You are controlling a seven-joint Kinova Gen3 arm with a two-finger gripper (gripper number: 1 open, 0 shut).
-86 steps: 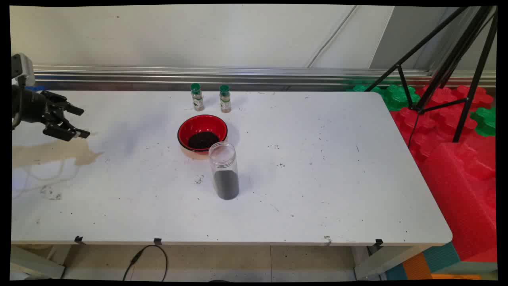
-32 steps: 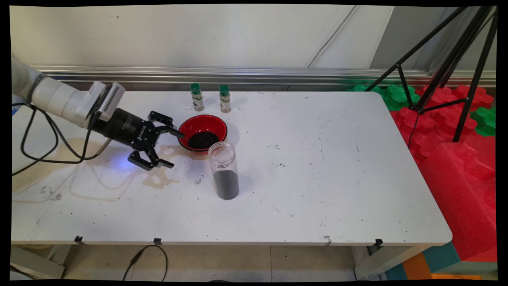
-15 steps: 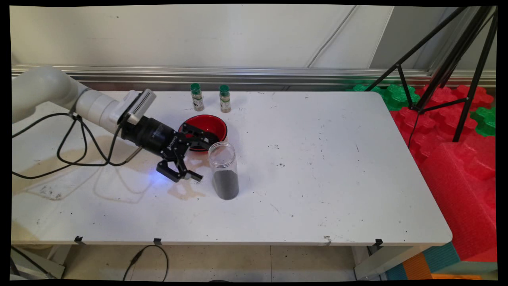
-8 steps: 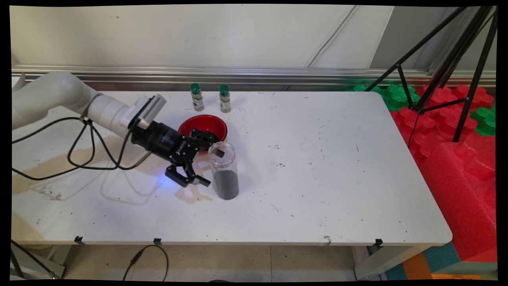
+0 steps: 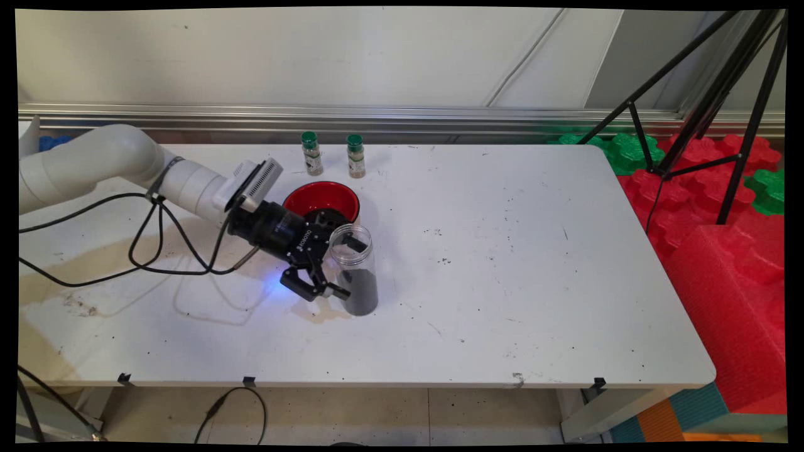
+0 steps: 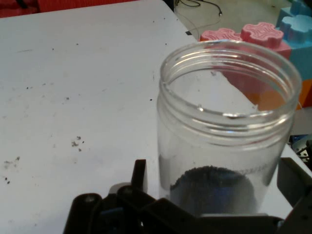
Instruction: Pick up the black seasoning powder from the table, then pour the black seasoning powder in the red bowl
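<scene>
A clear plastic jar stands upright and lidless on the white table, with dark granules filling about its bottom half. My gripper reaches in low from the left and is open, one finger on the jar's far side and one on its near side. In the hand view the jar fills the space between the two fingers, and a narrow gap shows at the left one. Just behind the jar sits a red bowl with dark granules inside, partly hidden by the gripper body.
Two small green-capped spice bottles stand near the table's back edge. A black tripod and red and green foam blocks lie off the right side. Black cables hang from the arm over the left of the table.
The gripper has travelled from the table's left edge rightward, past the bowl, and its open fingers now straddle the jar. Jar, bowl and bottles have not moved.
</scene>
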